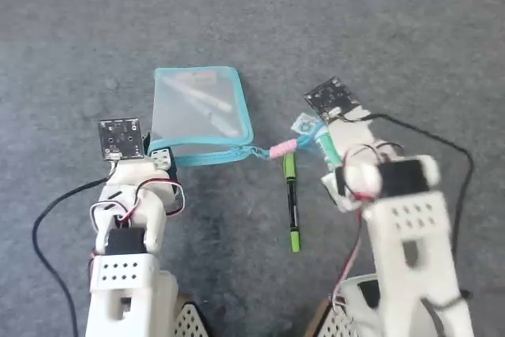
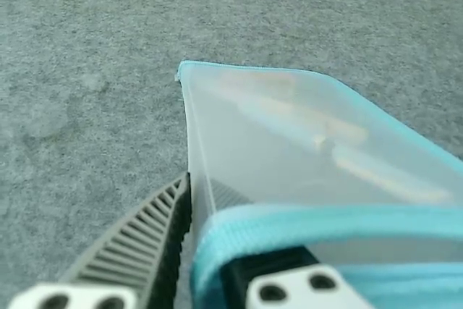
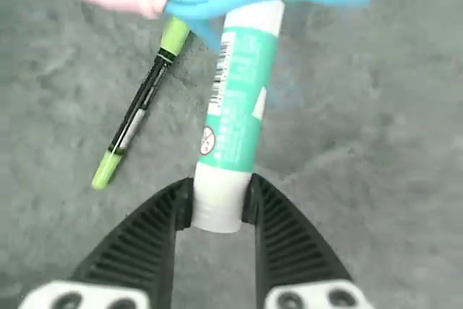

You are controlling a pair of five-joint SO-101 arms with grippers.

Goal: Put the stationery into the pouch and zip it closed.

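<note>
The job looks partly done: some pale stick-shaped items (image 1: 211, 104) already lie inside the pouch (image 1: 201, 108), while the glue stick (image 3: 235, 106) and the pen (image 1: 291, 203) are outside it, and the zip seems not yet drawn shut. The left gripper (image 1: 162, 158) has its jaws clamped on the pouch's corner by the zip. The right gripper (image 3: 221, 211) pinches the glue stick's white end in its jaws, off to the right of the pouch. The pouch is soft frosted plastic edged in teal fabric, with a pink bead (image 1: 282, 148) on its blue cord. The slim pen lies on the grey, felt-like worktop (image 1: 394, 53).
</note>
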